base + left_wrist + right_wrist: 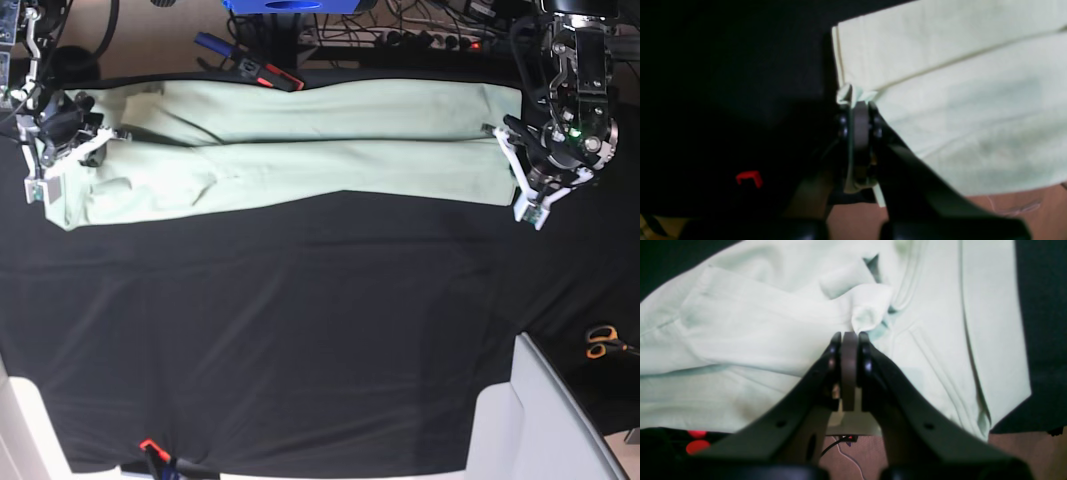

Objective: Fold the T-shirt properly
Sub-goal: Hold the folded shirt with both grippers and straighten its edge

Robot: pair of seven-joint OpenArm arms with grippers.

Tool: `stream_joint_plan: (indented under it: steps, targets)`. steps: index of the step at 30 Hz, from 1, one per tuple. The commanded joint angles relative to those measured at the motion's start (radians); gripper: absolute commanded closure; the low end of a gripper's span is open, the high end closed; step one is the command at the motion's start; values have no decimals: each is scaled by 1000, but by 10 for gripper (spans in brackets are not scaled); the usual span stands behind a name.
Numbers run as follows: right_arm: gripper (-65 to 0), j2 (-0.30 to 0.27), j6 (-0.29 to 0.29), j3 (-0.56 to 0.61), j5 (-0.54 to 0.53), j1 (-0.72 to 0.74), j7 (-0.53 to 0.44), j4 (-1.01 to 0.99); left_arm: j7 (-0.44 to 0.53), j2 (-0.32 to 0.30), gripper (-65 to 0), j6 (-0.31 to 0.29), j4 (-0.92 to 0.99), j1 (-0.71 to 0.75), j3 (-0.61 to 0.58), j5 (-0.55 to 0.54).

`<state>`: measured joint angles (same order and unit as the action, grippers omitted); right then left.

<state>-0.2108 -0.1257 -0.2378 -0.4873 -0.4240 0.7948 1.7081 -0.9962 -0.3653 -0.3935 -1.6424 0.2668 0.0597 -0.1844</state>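
Note:
The pale mint-green T-shirt [300, 150] lies as a long folded band across the far part of the black table cloth [300, 330]. My left gripper [503, 133] sits at the band's right end. In the left wrist view it [858, 105] is shut on a pinched bit of the T-shirt [957, 100] at the meeting of two folded edges. My right gripper [95, 135] is at the band's left end. The right wrist view shows it [849, 335] shut on a bunched fold of the T-shirt [756, 333], which is rumpled there.
A red-and-black clamp [268, 72] holds the cloth at the far edge, and a red one [150, 447] at the near edge. Orange-handled scissors [600, 342] lie at the right. A white surface [540, 420] fills the near right corner. Cables run behind the table.

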Motion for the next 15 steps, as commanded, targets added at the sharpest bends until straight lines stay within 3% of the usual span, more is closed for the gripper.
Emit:
stream_joint_plan:
  steps: [1, 15]
  targets:
    - [0, -8, 1, -7, -4, 3, -18, 14, 10, -18, 0, 6, -14, -4, -7, 4]
    - [0, 3, 1, -8, -3, 1, -18, 13, 13, -19, 0, 6, -14, 9, -18, 4]
